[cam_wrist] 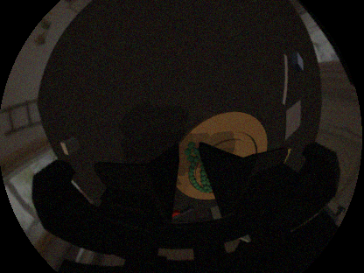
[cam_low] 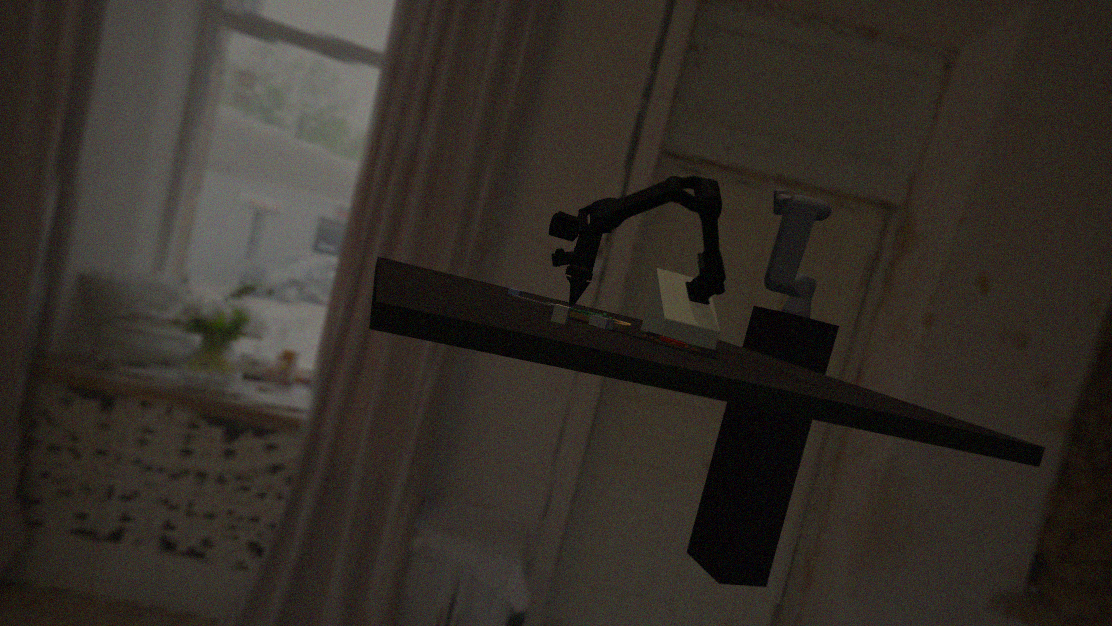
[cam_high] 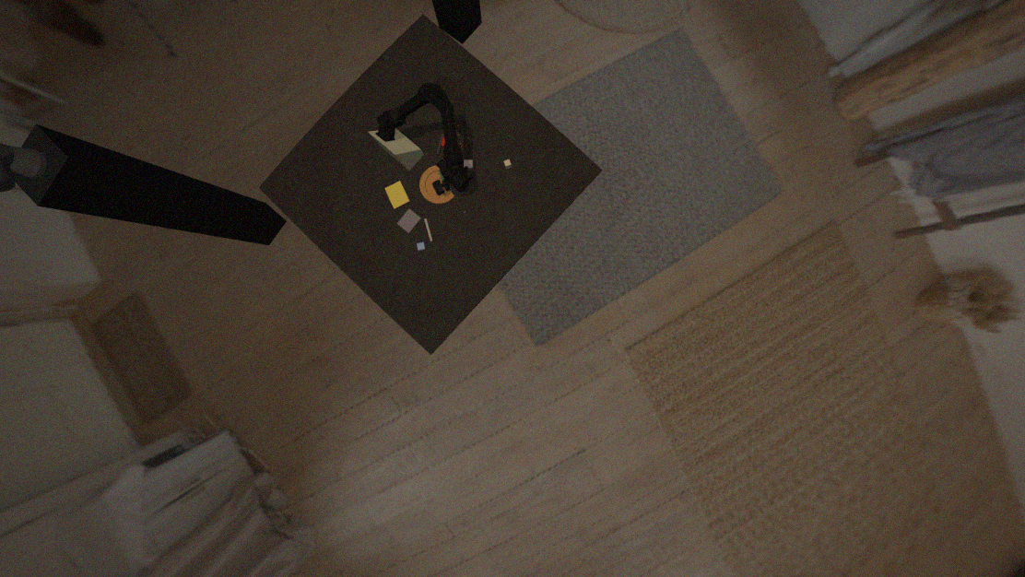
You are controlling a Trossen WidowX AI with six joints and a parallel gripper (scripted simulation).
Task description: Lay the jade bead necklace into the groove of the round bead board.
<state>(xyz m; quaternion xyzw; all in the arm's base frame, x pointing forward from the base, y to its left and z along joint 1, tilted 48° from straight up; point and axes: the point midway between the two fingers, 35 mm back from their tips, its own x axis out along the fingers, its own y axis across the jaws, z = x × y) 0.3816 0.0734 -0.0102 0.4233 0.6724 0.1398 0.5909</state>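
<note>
The round orange-brown bead board lies on the dark table, with thin curved groove lines showing. The jade bead necklace lies bunched on one side of the board in the wrist view, in a curved double strand with a small cluster at its end. Part of it is hidden behind a finger. My gripper points down, low over the board. Its fingers are partly open, with a narrow gap between the tips. The necklace shows through and below that gap; I see no beads pinched.
A pale sloped box stands near the arm base. A yellow square, a grey-pink square, a thin stick and a bluish block lie beyond the board. A cream cube sits opposite.
</note>
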